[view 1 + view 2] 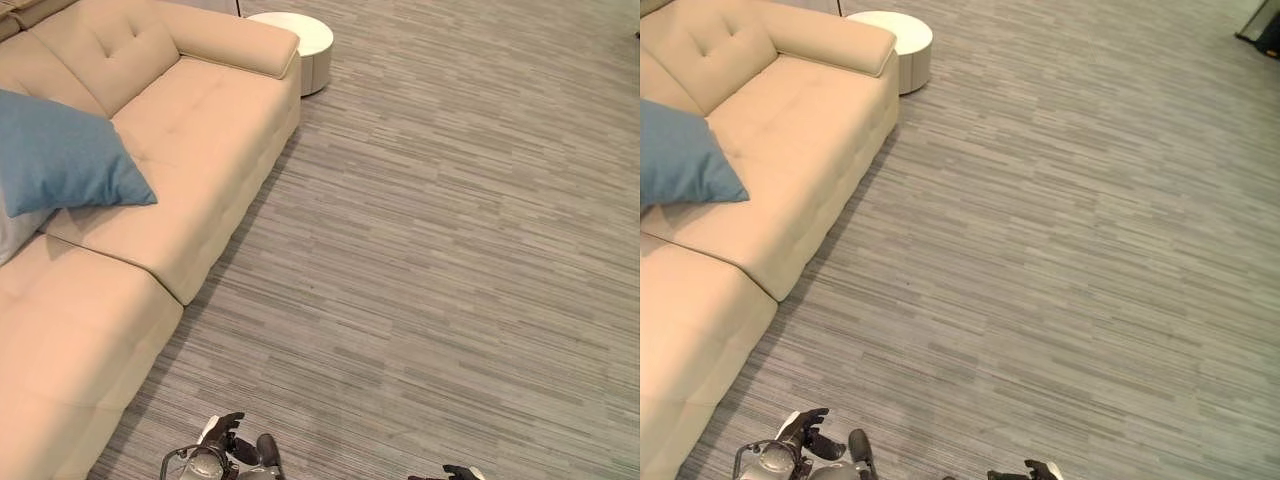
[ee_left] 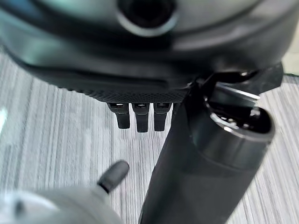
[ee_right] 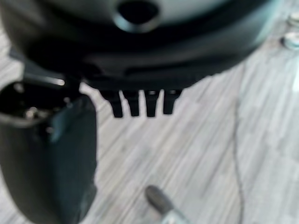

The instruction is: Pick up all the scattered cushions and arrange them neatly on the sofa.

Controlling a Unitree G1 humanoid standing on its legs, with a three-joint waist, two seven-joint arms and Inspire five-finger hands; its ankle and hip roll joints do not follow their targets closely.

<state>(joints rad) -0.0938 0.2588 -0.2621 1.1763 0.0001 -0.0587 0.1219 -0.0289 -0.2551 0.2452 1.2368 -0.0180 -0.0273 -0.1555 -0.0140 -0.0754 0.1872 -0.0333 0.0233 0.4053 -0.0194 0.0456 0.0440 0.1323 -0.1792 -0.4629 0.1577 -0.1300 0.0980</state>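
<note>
- Left eye view: a beige sofa (image 1: 190, 130) fills the area from nine to twelve o'clock. A blue cushion (image 1: 60, 155) leans against its backrest at about ten o'clock, with a pale cushion (image 1: 15, 232) tucked just beneath it at the edge. A round white side table (image 1: 298, 40) stands by the sofa's armrest near twelve o'clock. Grey striped carpet (image 1: 450, 250) covers the floor.
- Right eye view: the left hand (image 1: 810, 432) sits at seven o'clock and the right hand (image 1: 1038, 470) at six o'clock, both low over the carpet.
- Left wrist view: the left hand's fingers (image 2: 136, 116) hang straight and relaxed, holding nothing.
- Right wrist view: the right hand's fingers (image 3: 140, 103) point straight down, holding nothing.
</note>
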